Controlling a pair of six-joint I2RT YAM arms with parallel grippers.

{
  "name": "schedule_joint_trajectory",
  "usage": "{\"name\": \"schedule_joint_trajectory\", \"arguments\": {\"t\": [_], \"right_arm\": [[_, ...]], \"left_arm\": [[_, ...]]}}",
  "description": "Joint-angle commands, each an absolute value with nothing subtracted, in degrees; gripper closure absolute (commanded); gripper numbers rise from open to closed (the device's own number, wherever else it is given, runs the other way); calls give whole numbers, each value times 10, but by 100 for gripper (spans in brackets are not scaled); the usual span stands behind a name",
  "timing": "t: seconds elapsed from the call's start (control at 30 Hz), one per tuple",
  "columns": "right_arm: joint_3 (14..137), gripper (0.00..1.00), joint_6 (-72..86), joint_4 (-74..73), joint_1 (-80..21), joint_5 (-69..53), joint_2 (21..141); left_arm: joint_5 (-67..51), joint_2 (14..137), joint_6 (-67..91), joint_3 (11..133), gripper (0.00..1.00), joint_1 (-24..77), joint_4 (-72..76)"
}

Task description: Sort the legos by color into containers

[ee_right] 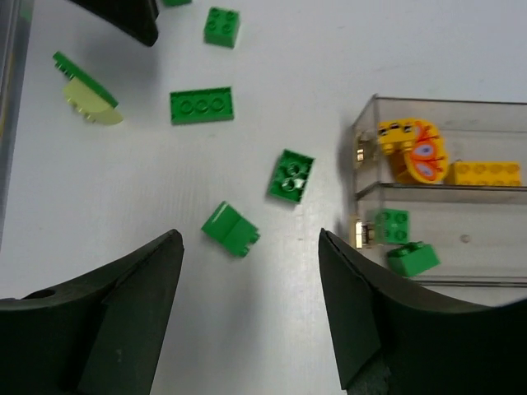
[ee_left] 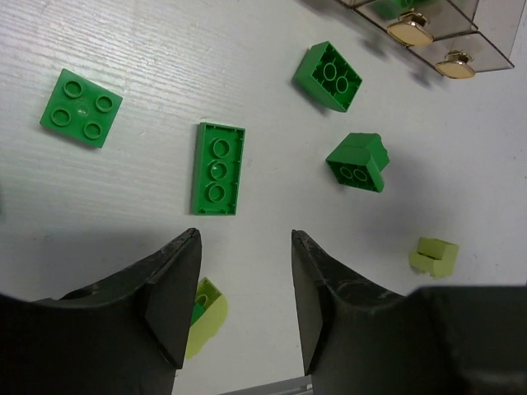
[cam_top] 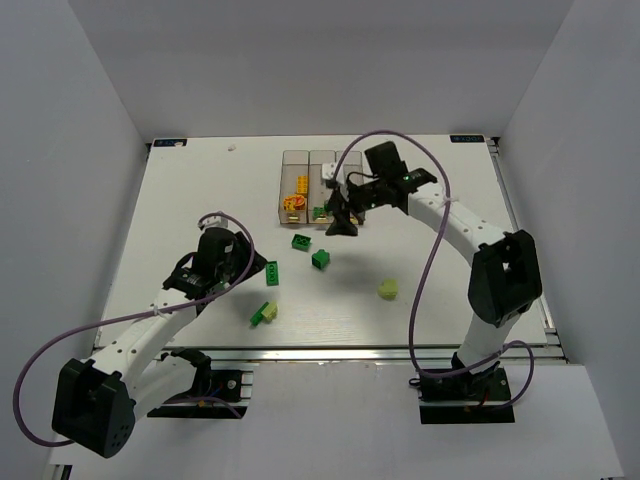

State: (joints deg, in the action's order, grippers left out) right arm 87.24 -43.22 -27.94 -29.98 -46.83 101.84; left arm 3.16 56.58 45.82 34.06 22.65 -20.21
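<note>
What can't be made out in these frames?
- Top view: contents of the right-hand container, covered by the right claw.
- Right wrist: that same container, behind the claw's finger.
- Left wrist: the pale brick, half behind the left claw; containers cut off by the top edge.

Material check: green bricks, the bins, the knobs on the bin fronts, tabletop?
Green bricks: opaque moulded plastic, semi-gloss, crisp studs and soft highlights. Bins: clear rigid plastic, probably acrylic; contents show through the walls. Knobs: gold metallic look, shiny; metal or plated plastic, can't tell. Table: white, matte, faint linear grain; likely laminate or painted board.
</note>
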Motion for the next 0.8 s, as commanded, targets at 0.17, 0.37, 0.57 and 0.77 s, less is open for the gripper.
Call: {"name": "schedule_joint_trajectory", "arguments": {"t": [0.17, 0.37, 0.57, 0.77], "right_arm": [[758, 28, -497, -285, -365, -386, 975], [712, 28, -579, -244, -378, -358, 963], [686, 24, -741, -242, -378, -333, 972], [693, 19, -903, -263, -378, -342, 1000]], "left_arm": [[11, 555, 456, 332, 40, 225, -208], [16, 549, 464, 328, 40, 225, -207], [14, 539, 469, 319, 39, 225, -199], [8, 540, 465, 317, 37, 224, -197]]}}
